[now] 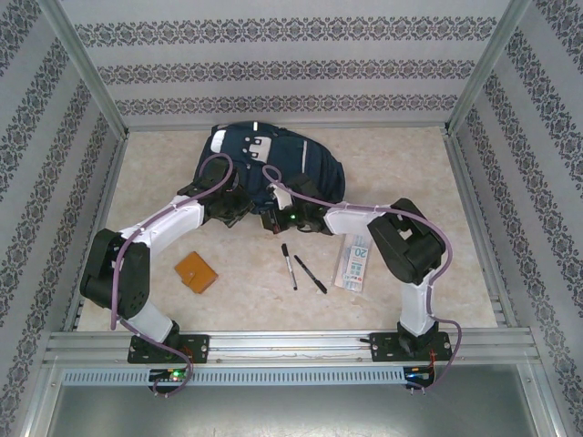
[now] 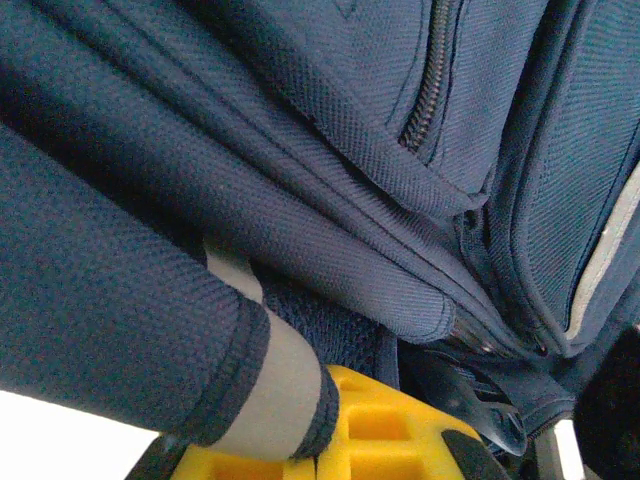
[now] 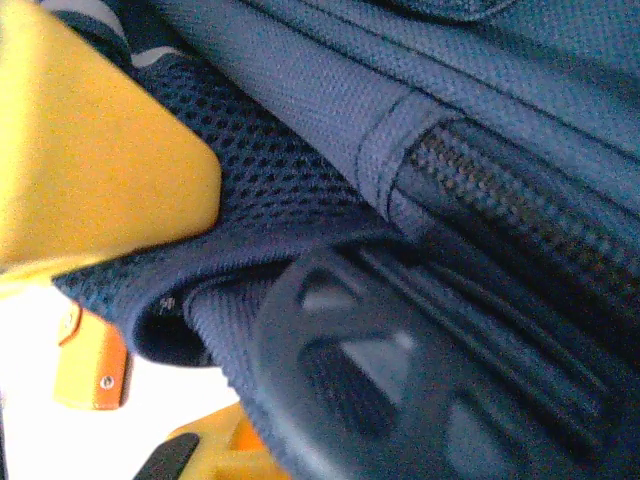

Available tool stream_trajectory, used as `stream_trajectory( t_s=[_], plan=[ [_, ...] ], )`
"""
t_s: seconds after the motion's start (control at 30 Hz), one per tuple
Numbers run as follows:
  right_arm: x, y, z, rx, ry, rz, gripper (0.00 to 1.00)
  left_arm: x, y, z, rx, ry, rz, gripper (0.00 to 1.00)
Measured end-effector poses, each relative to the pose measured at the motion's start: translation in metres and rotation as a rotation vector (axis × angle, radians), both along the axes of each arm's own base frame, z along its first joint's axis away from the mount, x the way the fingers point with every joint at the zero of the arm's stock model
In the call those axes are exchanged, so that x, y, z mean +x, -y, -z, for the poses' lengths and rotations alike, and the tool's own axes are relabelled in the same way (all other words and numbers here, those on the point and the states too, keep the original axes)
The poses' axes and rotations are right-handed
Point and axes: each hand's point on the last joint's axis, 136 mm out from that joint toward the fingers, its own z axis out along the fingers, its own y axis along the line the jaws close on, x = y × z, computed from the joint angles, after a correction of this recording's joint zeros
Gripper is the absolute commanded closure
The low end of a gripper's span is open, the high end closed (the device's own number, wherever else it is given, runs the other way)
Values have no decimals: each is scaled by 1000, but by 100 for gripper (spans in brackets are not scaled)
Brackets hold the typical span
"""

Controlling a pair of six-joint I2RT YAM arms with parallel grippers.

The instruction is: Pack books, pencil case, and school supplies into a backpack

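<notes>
Both left fingers and right fingers are clamped tight on backpack fabric. Pens lie at six o'clock of it.

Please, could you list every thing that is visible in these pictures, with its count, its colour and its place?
backpack: one, navy blue with white patches, far middle of the table
booklet: one, orange-brown, near left, lying alone
pens: two, black, near middle, close together at an angle
pencil case: one, pale with blue print, just right of the pens
table: one, beige marbled
walls: grey-white patterned, on three sides
left gripper: one, yellow pads, shut on fabric at the backpack's near edge
right gripper: one, yellow pads, shut, apparently on the backpack's mesh fabric
</notes>
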Motion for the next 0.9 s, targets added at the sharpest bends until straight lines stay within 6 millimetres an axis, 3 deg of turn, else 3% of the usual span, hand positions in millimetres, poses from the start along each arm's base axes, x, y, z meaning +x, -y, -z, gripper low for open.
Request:
stream_trajectory(
  t_s=[0.2,0.4,0.47,0.5,0.63,0.8,0.9],
  plan=[
    [-14,15,2,-15,-7,1,100,-1,-6,1,51,7,13,100],
    [-14,28,6,-21,-22,25,99,0,-10,3,72,9,15,100],
    [-19,33,6,-22,-18,14,68,0,-10,2,66,6,12,100],
    [-22,34,6,-23,-12,6,58,0,-11,2,58,2,8,100],
    [-27,28,3,-46,65,-10,45,-1,-8,2,22,-15,-9,100],
    [-26,10,-2,-120,211,57,43,-2,-4,1,-16,-33,-18,100],
    [-24,4,-6,-133,240,118,47,-4,-2,0,-33,-42,-19,100]
  ],
)
